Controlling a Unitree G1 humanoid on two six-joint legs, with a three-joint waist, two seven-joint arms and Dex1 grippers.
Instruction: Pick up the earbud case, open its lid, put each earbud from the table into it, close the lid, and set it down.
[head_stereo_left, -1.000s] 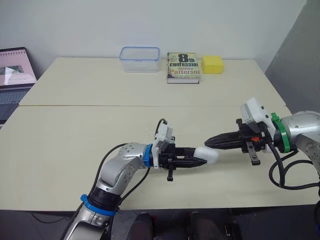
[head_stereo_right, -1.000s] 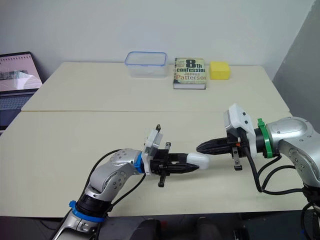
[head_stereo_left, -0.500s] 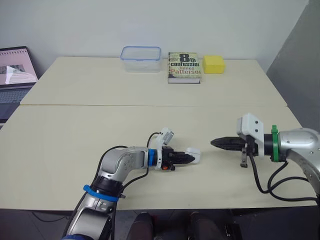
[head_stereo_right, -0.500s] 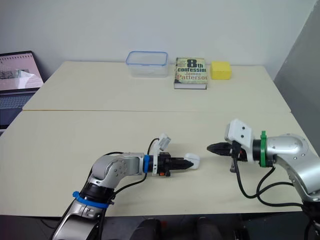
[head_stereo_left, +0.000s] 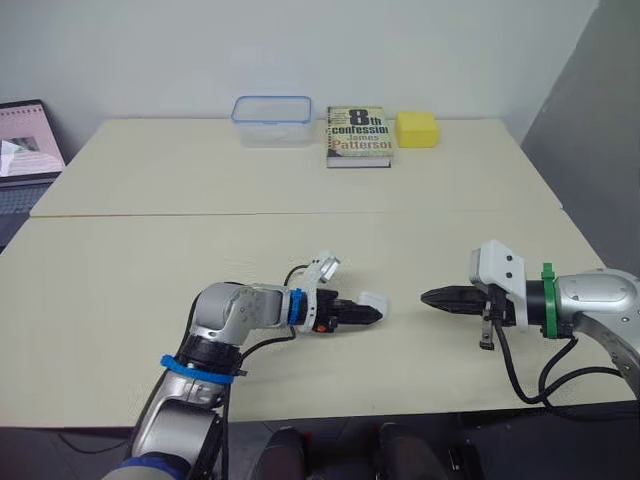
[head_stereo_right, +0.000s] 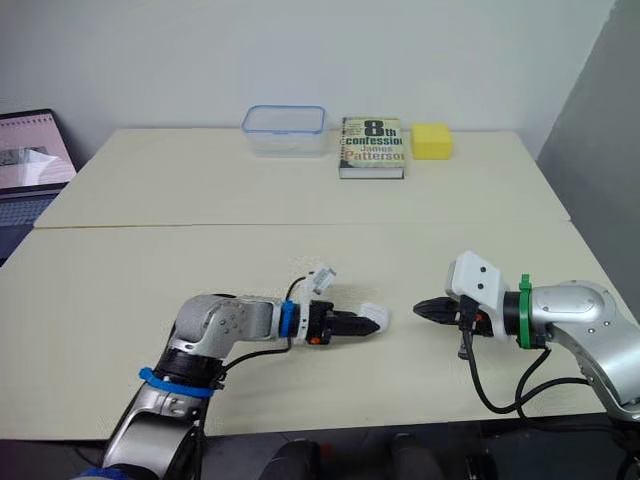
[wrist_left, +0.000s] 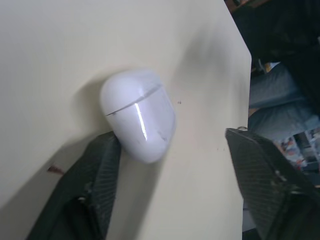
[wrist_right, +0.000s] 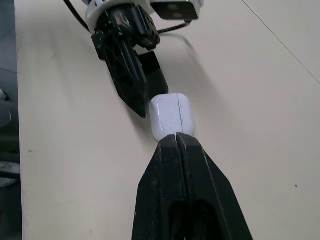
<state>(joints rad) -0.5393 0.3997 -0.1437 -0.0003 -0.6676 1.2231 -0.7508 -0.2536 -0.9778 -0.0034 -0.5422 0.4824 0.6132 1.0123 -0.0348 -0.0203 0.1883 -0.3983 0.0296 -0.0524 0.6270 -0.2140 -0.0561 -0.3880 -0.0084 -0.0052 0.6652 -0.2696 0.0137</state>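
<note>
The earbud case (head_stereo_left: 372, 299) is down on the counter (head_stereo_left: 140, 270) now, lid closed, no longer held up between the two claws as it was a second ago. The left claw (head_stereo_left: 376, 313) has spread wide, one finger (wrist_left: 95, 175) touching the case. The right claw (head_stereo_left: 428, 298), pinched tight and empty, has backed off to the case's 3 o'clock, clear of it.

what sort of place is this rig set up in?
Probably an office or lab workroom, indoors: two plain pale tables pushed together against a white wall, an open laptop at the robot's left, and a paperback book beside a clear plastic container.
</note>
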